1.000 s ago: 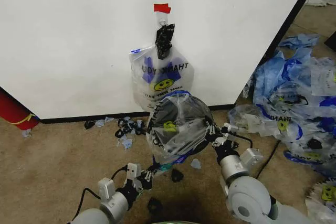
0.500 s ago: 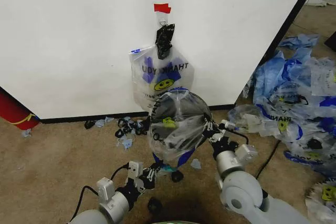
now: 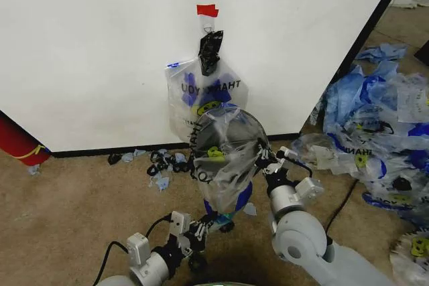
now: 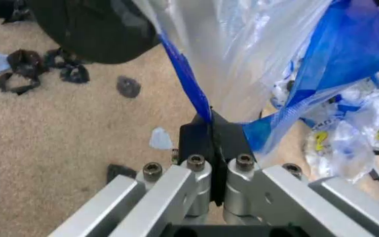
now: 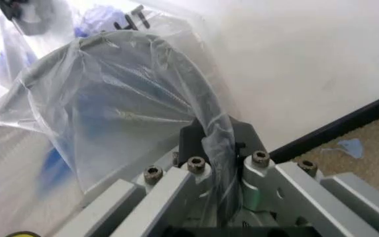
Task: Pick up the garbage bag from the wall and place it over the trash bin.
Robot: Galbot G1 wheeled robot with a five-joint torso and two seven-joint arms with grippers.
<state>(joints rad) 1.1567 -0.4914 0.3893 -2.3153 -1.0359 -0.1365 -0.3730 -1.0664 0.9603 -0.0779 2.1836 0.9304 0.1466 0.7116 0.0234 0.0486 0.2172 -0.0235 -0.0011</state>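
The garbage bag (image 3: 224,159), see-through with blue handles and a yellow smiley, is stretched over the mouth of the dark trash bin, held in the air between the two arms, in front of the wall (image 3: 100,51) and above the carpet floor (image 3: 74,199); the left end effector (image 3: 209,224), low and near the bag's bottom, is clamped tight on a blue strip of the bag; the right end effector (image 3: 266,164), at the bag's right edge, is closed on the bin's rim, with clear film over it; a second printed bag (image 3: 204,95) and a small black bag (image 3: 210,51) hang on the wall under a piece of red tape (image 3: 207,10); loose bags (image 3: 382,138) lie heaped on the floor at right.
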